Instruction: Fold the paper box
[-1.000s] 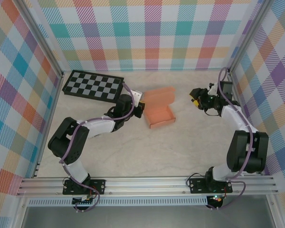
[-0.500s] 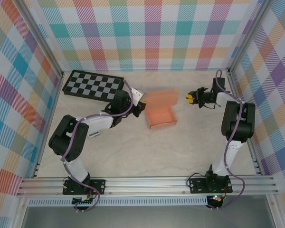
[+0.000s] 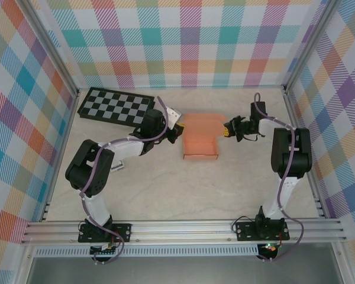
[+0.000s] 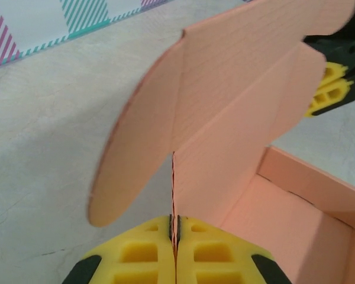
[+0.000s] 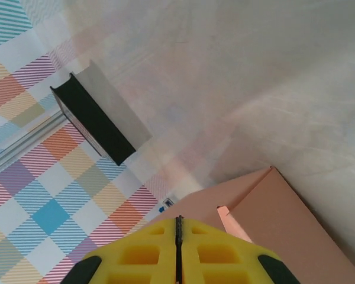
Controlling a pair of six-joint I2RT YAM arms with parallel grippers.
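Left pincer (image 4: 173,223): yellow fingers (image 4: 142,251) pressed together, clamped on a thin edge of the paper box (image 4: 242,83), just past the end of the crease where the rounded side flap (image 4: 133,160) meets the lid panel. Card runs straight up out of the seam, so the grip looks square.

Right pincer (image 5: 178,223): jaws together too, tips at the opposite end of the lid, card just beyond them. Can't tell whether any card is caught between them or whether they only touch it. In the left wrist view it sits behind the lid's far corner.

Box itself is mid-desk (image 3: 165,189), between the two arms. The tray part lies flat and open, side walls up, and the lid stands at the back edge, leaning over the tray. Checkerboard (image 3: 115,106) is well apart at the back left, not involved.

Step in hand, I'd judge: bring the lid down over the tray.

To do it well:
- swing both ends together about the back hinge crease, so the lid doesn't twist
- fold each side flap inward before the lid gets low, so they slide inside the tray walls, not outside
- the card is thin, so keep the pinch light and near the crease, or it buckles
- the tray is free on the desk and may skid forward, so push down rather than toward the near edge
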